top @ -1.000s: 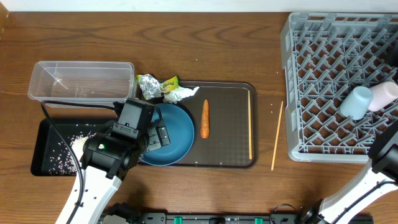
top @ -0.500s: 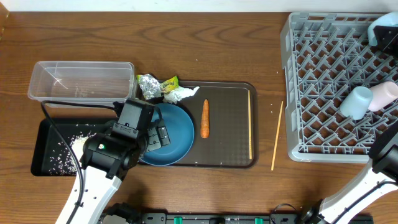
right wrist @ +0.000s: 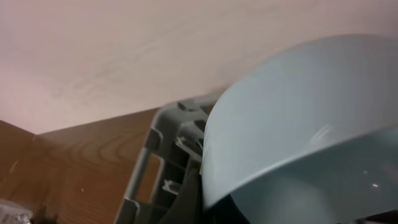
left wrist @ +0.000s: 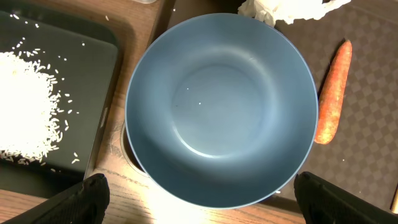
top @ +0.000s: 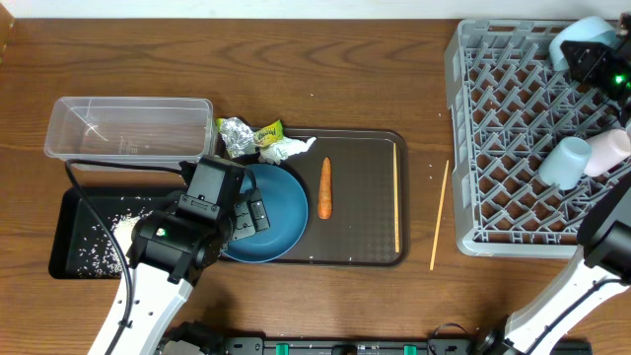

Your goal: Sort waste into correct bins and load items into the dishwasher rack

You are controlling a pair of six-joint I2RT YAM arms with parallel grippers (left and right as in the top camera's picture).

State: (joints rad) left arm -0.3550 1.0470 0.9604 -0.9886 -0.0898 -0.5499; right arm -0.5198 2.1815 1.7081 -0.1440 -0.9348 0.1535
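Rice point(top: 120, 227) was binned, cup point(top: 608, 150) racked | carrot point(top: 325, 187), wrapper point(top: 237, 136), tissue point(top: 286, 150), chopsticks point(top: 396, 197), big bowl point(top: 286, 212) pending outside rack point(top: 493, 148) | left end effector point(top: 246, 215) apart, right point(top: 596, 61) clamped on small bowl point(top: 577, 37)

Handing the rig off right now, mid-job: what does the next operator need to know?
Left gripper: jaws open, hovering over the dark-blue bowl at the brown tray's left edge.
Right gripper: shut on the small light-blue bowl, above the rack's far right corner.
Done: rice is in the black tray; a white cup and a pale-blue cup lie in the rack.
Left: wrapper and tissue by the clear tub, carrot, one chopstick on the tray, one on the table, both bowls.
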